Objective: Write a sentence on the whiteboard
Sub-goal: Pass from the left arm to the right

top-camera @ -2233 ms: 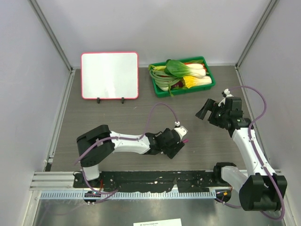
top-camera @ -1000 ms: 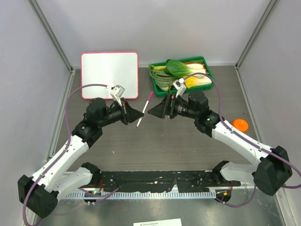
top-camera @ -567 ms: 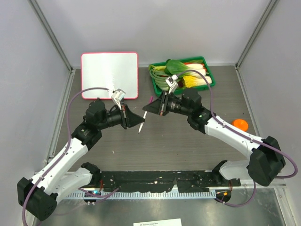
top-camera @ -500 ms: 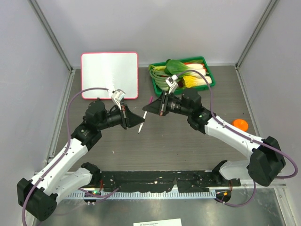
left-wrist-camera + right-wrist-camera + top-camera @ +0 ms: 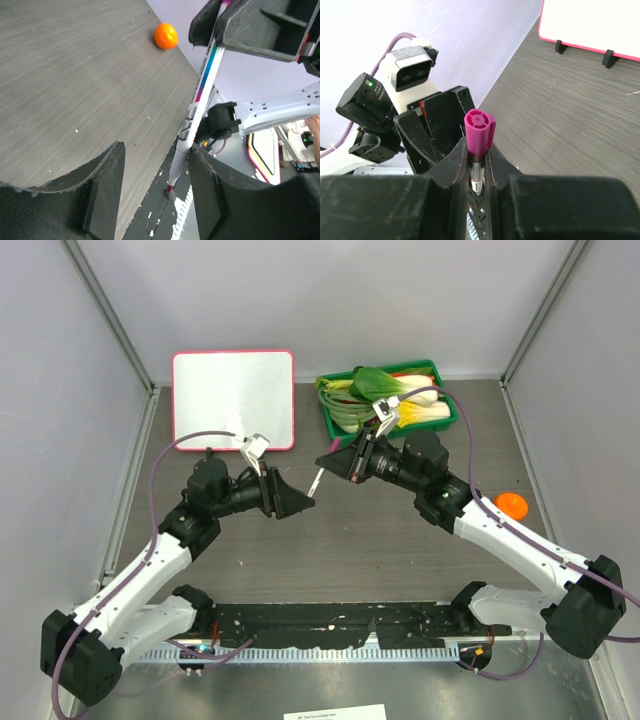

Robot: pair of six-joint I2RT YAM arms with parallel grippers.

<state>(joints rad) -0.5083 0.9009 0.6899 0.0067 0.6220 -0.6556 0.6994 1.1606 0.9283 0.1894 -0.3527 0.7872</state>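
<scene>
The whiteboard (image 5: 233, 400), white with a pink-red frame, stands on two black feet at the back left and shows at the top right of the right wrist view (image 5: 600, 20). A white marker (image 5: 316, 480) hangs over the table's middle. My right gripper (image 5: 335, 462) (image 5: 479, 155) is shut on the marker's upper part, just below its magenta cap (image 5: 479, 127). My left gripper (image 5: 290, 502) (image 5: 156, 155) stands open around the marker's (image 5: 200, 95) lower end, which lies close to the right-hand finger (image 5: 210, 190). The bare red tip (image 5: 171, 189) points down.
A green tray (image 5: 452, 410) of leafy vegetables sits at the back, right of the whiteboard. A small orange object (image 5: 511, 504) (image 5: 165, 36) lies on the table at the right. Grey walls close in both sides and the back.
The right gripper closed on the marker's upper end, then the left gripper opened and let go. The marker now hangs from the right gripper alone, shifted slightly right.
</scene>
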